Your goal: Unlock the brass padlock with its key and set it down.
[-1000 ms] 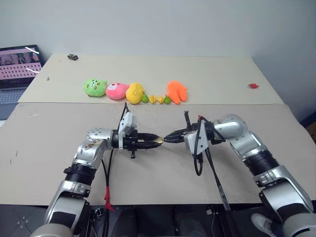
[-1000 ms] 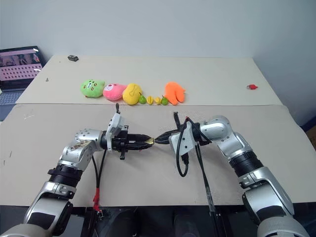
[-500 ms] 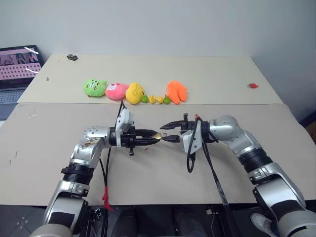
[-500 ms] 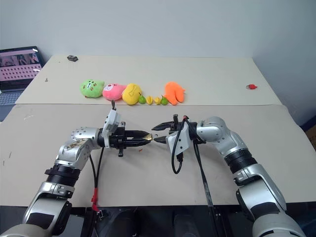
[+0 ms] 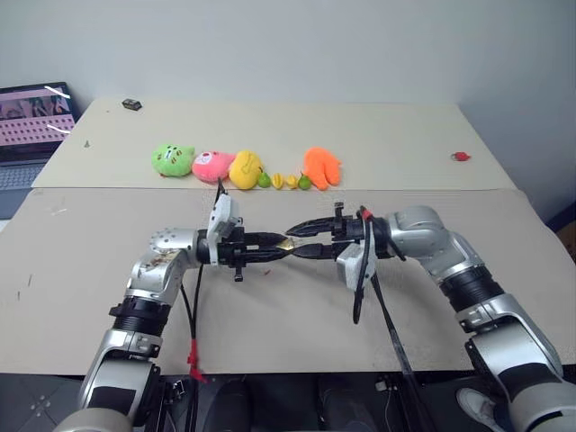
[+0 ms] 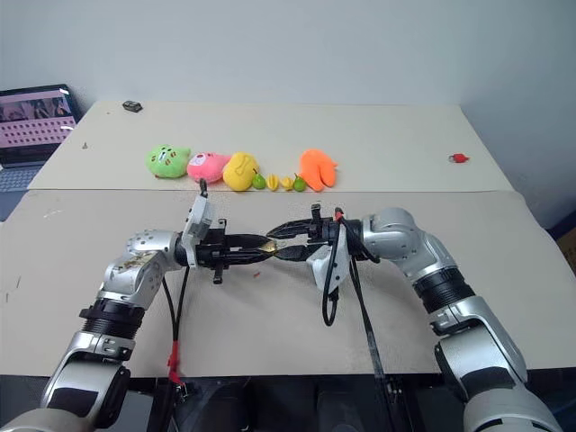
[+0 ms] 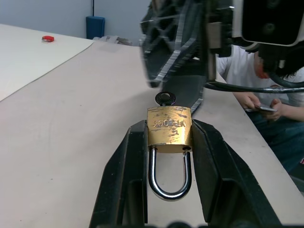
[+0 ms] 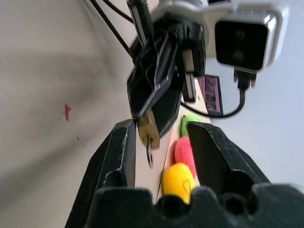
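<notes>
Brass padlock [image 7: 169, 129]: clamped between fingers of left tool [image 5: 281, 245], held above worktop [image 5: 297, 324], centre of frame; silvery shackle pointing back between the fingers.
Key [image 7: 165, 98]: dark head protruding from padlock's far end.
Right tool [image 5: 300, 240]: fingers parted, one either side of key end, gripping nothing; tip to tip with left tool.
Plush toys [image 5: 245, 168]: row, upper centre, far worktop.
Small red object [image 5: 461, 157]: upper right.
Laptop [image 5: 31, 121]: upper left.

Plain pale wall [image 5: 288, 45] behind two beige surfaces [image 5: 378, 135] pushed together, w/ laptop [image 5: 31, 121] at far left edge.
</notes>
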`<action>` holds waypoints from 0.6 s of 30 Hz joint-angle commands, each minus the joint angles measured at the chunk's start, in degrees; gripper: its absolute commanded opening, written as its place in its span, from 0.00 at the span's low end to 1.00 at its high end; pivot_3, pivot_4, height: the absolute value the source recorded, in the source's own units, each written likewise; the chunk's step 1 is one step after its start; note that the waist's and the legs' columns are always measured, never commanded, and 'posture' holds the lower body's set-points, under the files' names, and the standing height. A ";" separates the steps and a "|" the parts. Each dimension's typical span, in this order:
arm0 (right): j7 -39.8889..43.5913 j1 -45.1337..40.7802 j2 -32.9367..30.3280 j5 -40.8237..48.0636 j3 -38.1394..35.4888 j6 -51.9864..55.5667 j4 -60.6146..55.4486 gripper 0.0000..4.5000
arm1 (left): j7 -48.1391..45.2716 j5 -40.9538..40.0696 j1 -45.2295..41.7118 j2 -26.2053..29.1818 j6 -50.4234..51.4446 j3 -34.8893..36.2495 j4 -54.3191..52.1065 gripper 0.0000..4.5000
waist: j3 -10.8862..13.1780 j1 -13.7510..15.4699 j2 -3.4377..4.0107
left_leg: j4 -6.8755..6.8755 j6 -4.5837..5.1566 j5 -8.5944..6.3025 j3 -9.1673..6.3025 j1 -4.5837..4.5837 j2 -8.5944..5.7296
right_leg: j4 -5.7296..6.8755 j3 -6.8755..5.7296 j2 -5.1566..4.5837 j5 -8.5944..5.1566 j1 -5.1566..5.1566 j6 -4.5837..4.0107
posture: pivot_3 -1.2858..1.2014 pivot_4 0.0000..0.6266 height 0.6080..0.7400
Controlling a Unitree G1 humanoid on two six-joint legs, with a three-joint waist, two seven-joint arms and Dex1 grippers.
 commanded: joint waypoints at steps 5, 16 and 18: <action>-1.13 -1.70 2.69 1.47 1.07 -2.85 -2.30 0.47 | 0.96 0.03 -0.15 0.29 0.44 0.34 -2.01 0.17 | 0.00 -0.06 0.00 | 0.00 0.00 0.00 0.00 0.00 0.00 | 0.01 0.00 0.01 0.00 -0.01 0.00 | 0.52 0.24 0.86; -3.46 -3.56 4.98 -1.87 1.54 -4.87 1.80 0.47 | 1.63 -0.39 -0.32 -0.05 1.49 0.04 -2.96 0.17 | 0.00 0.04 0.00 | 0.00 0.00 0.00 -0.01 0.00 0.00 | 0.01 0.00 0.00 0.00 0.00 -0.01 | 0.52 0.24 0.86; -3.25 -3.75 3.92 -1.61 1.38 -5.54 2.48 0.47 | 1.49 -0.41 -0.22 0.19 1.51 0.11 -2.96 0.17 | 0.00 0.03 0.00 | 0.00 0.00 0.00 0.00 0.00 0.00 | 0.01 0.00 0.00 0.00 0.00 -0.01 | 0.52 0.24 0.86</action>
